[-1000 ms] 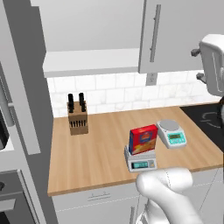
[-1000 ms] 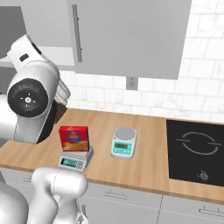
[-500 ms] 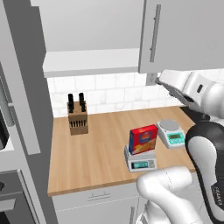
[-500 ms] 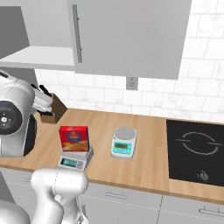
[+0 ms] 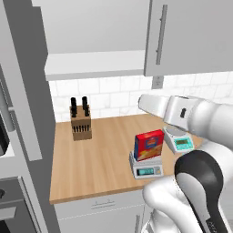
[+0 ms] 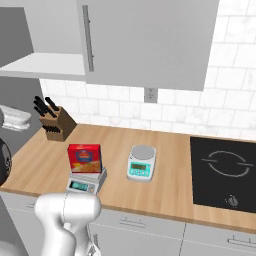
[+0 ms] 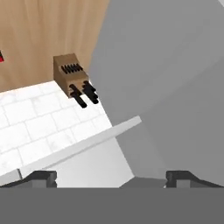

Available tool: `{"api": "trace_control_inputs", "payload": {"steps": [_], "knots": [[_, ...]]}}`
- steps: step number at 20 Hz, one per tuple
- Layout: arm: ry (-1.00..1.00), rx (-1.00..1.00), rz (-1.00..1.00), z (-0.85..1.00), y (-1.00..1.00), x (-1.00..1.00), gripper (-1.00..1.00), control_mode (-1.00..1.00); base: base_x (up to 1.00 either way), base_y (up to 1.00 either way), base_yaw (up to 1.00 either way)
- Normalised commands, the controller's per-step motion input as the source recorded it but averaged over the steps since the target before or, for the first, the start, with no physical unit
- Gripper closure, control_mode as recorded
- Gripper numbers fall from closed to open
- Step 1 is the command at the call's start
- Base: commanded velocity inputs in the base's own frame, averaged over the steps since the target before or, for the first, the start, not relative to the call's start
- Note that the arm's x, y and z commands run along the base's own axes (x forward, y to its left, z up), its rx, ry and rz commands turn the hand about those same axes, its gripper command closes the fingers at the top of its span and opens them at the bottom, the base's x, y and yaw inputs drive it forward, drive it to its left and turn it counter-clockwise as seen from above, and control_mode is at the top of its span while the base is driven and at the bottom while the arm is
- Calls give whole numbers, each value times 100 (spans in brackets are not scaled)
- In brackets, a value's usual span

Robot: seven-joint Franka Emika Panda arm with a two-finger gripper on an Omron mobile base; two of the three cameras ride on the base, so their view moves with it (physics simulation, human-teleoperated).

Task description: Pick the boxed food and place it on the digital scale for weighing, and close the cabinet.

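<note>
Cabinet door ajar nr knife block

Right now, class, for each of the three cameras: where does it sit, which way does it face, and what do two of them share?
Left base view: behind-left, facing the counter; white arm at right.
Right base view: behind-right, facing the counter and hob; arm at lower left.
Hand view: on the hand, facing the open cabinet; open fingers at bottom.
Both base views share the boxed food standing on the digital scale.

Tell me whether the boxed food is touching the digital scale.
Touching. In the left base view the boxed food stands upright on the digital scale platform with no gap beneath it; the right base view shows the same.
</note>
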Motion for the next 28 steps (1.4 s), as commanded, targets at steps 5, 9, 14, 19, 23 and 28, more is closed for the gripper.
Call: {"api": "trace_control_inputs", "payload": {"steps": [5,9,14,19,23,28], "knots": [[-4,-9,9,-26,68,-73,-100,-100,0,0,0],[-1,-12,8,-1,85,-100,-100,-100,0,0,0],[-22,0,-2,-9,100,-65,-100,-100,0,0,0],[-34,14,-14,-11,100,-50,-100,-100,0,0,0],[-32,14,-11,0,100,-50,-100,-100,0,0,0],[-25,8,-12,-6,87,4,-100,-100,0,0,0]]}}
